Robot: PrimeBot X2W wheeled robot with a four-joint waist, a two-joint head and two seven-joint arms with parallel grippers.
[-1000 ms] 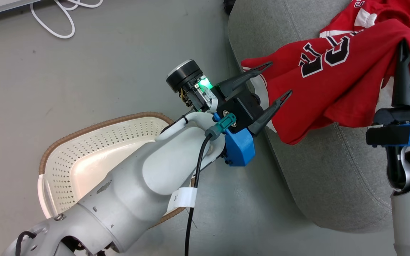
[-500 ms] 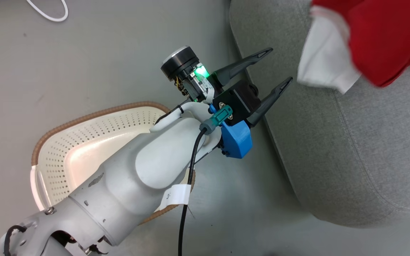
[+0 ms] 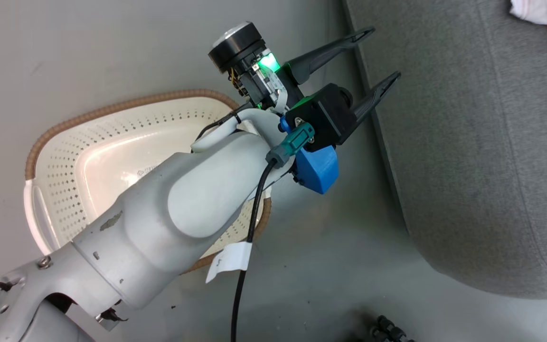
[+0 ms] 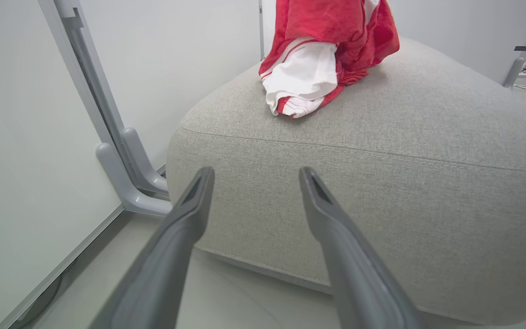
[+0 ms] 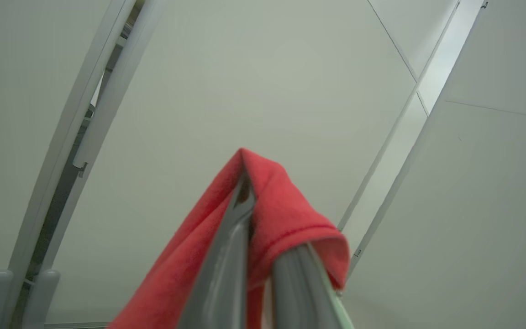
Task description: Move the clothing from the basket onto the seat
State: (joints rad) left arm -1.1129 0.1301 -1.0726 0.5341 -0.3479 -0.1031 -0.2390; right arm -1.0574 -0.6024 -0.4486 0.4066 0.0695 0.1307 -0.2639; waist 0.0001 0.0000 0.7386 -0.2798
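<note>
Red fabric of the clothing (image 5: 286, 205) is seen pinched between the closed fingers of the right gripper (image 5: 247, 194), folded over their tips in front of a pale wall. In the left wrist view the clothing (image 4: 331, 55) is shown hanging down onto the top of the grey seat (image 4: 381, 183), with its white-and-red lower folds resting near the rounded front edge. The left gripper (image 3: 383, 53) is held spread wide and empty, its tips just beside the side edge of the seat (image 3: 468, 142). A strip of bare floor (image 3: 340, 247) is left between the seat and the basket (image 3: 112, 107), whose brown rim is partly hidden by the left forearm. A grey post foot (image 4: 121, 173) is seen standing near the seat's corner.
</note>
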